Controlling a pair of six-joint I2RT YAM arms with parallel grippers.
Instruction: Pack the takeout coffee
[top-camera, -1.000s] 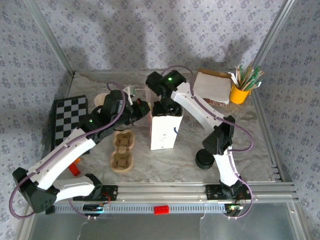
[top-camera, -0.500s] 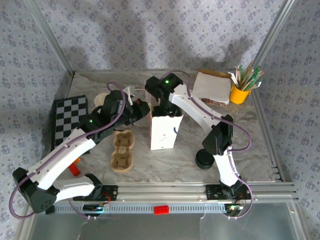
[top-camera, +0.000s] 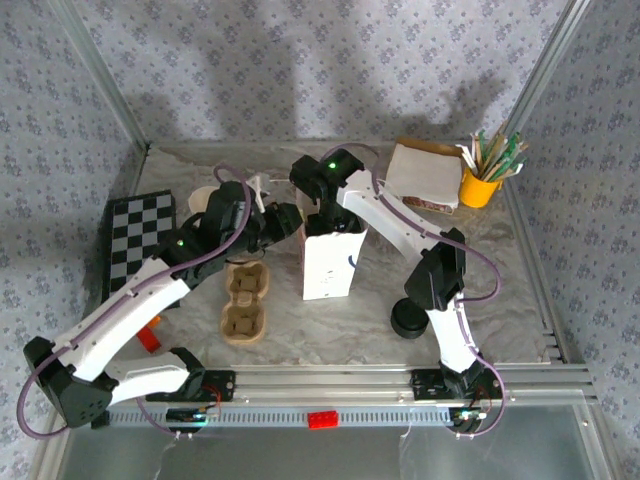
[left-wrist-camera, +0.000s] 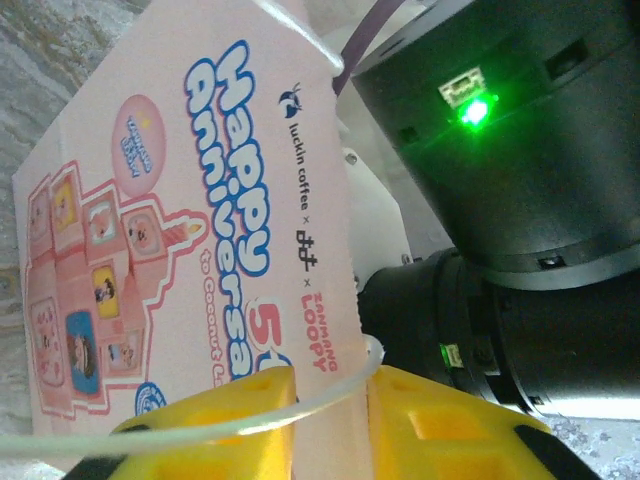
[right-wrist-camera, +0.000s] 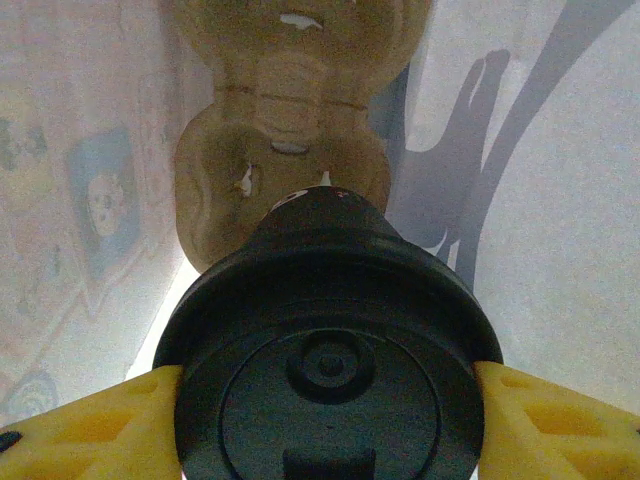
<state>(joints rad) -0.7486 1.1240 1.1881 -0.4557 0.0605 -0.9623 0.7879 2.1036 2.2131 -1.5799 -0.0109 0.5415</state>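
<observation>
Nearly there: your right hand (right-wrist-camera: 328, 400) is clamped on the black lid (right-wrist-camera: 330, 345) inside the white bag (top-camera: 326, 265), brown carrier (right-wrist-camera: 285, 150) beyond it; left hand (left-wrist-camera: 330, 405) straddles the bag rim, grip unclear; seating and release remain.

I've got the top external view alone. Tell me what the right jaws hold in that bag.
Observer: A cup, black lid on, clamped between the right jaws at both sides.
Operator: Report what's beyond it.
Observer: A brown pulp carrier shape; inside the bag or through its thin wall, I cannot tell.
Operator: Now the left jaws.
Observer: The bag's printed wall stands between them, its white cord handle across the yellow fingers.
</observation>
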